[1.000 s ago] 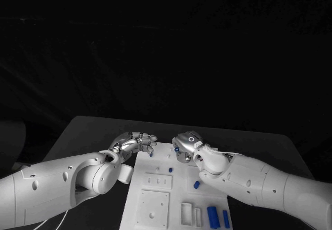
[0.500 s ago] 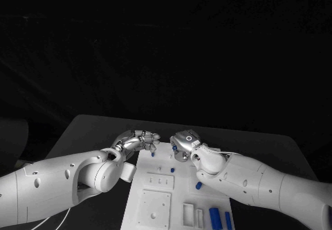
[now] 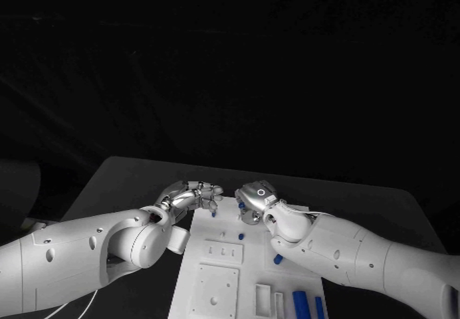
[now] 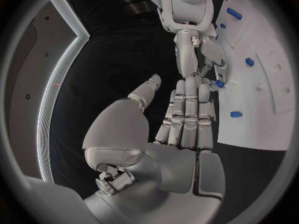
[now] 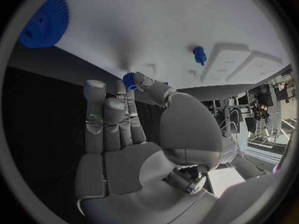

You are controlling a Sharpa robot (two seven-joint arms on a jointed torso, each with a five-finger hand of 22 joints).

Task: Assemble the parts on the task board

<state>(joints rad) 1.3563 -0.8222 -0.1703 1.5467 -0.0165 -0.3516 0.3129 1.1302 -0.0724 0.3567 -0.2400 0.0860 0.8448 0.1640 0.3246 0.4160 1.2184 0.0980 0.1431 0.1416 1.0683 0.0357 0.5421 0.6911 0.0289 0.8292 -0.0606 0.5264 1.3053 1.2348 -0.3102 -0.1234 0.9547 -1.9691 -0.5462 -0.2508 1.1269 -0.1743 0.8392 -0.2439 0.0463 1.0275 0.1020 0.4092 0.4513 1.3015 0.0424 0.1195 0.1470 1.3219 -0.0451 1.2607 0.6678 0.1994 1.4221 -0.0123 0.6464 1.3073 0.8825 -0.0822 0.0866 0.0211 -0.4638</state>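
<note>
Pinched between the thumb and a fingertip of the right hand (image 5: 134, 149) is a small blue gear (image 5: 129, 80), held just over the far edge of the task board (image 3: 223, 282). Beside it, off the board's far left corner, the left hand (image 3: 192, 197) is seen with fingers straight and together, nothing grasped. A larger blue gear (image 5: 44, 20) and a blue peg (image 5: 199, 54) are already seated on the board. Near the board's right front corner, two blue bars (image 3: 299, 305) are laid loose, and further small blue pieces (image 4: 245, 61) are scattered along it. Assembly is judged early: most parts remain unplaced.
</note>
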